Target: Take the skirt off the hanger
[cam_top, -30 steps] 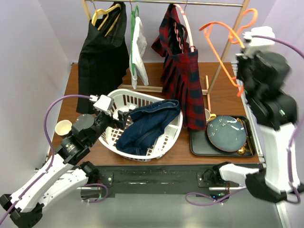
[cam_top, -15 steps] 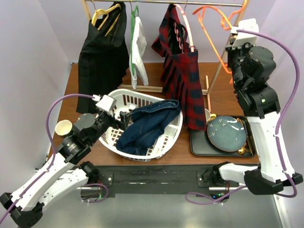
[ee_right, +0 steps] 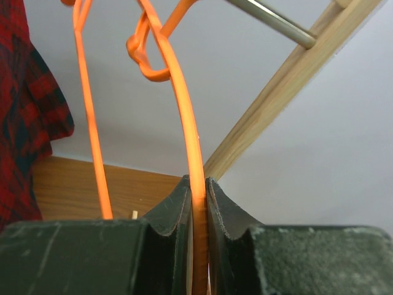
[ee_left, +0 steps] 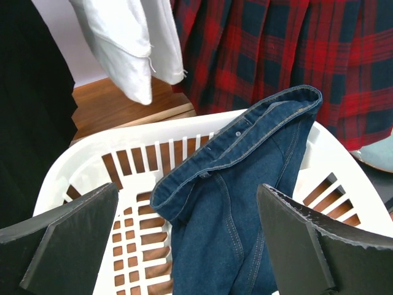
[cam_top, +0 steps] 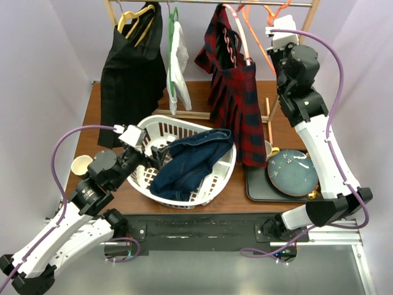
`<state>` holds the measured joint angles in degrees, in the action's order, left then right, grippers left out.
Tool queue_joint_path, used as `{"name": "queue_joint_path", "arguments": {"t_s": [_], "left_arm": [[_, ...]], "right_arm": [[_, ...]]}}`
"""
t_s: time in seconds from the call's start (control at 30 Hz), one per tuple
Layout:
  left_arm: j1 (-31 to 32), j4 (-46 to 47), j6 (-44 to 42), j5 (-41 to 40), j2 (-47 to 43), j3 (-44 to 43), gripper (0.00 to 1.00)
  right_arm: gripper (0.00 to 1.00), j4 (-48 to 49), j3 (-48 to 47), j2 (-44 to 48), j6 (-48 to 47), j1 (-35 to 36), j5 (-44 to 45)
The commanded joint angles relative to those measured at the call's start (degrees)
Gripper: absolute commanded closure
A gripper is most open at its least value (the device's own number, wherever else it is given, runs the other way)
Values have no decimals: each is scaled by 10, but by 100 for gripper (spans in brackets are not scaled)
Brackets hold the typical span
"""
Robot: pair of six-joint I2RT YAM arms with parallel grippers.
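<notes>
Now, with the skirt point(ee_left: 233, 203) lying in the basket point(ee_left: 123, 132) beneath your wide-spread left gripper point(ee_left: 187, 190), hook the bare hanger point(ee_right: 184, 110) squarely over the rail point(ee_right: 270, 18) before loosening the right gripper point(ee_right: 198, 184) clamped on its wire.

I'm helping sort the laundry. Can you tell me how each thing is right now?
denim skirt: lying in basket
orange hanger: empty, gripped
right gripper: shut on orange hanger
left gripper: open over basket
plaid skirt: hanging up
black garment: hanging up
white garment: hanging up
</notes>
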<state>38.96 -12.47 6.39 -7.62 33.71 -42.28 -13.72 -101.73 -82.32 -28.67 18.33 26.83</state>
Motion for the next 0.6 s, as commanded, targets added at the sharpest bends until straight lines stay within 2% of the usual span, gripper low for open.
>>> {"name": "queue_joint_path", "arguments": {"t_s": [0.0,0.07,0.1,0.13,0.2,0.23,0.37,0.57], "left_arm": [[-3,28,2,13,6,3,0],[-5,27,2,11,7,1,0],[-5,27,2,10,6,2,0],[-4,27,2,8,6,2,0],[-4,29,2,5,6,4,0],[-5,28,1,3,6,4,0],[-6,26,0,1,14,3,0],[-5,24,-1,-5,17,4,0]], "right_arm": [[100,71,8,5,-28,0,9],[100,53,8,4,-18,-1,24],[93,45,7,6,-4,0,30],[70,34,6,8,4,-1,34],[50,-11,-5,21,37,0,36],[37,-31,-10,27,52,-1,32],[29,-166,-46,59,148,-1,-5],[26,-264,-47,138,257,0,-106]]}}
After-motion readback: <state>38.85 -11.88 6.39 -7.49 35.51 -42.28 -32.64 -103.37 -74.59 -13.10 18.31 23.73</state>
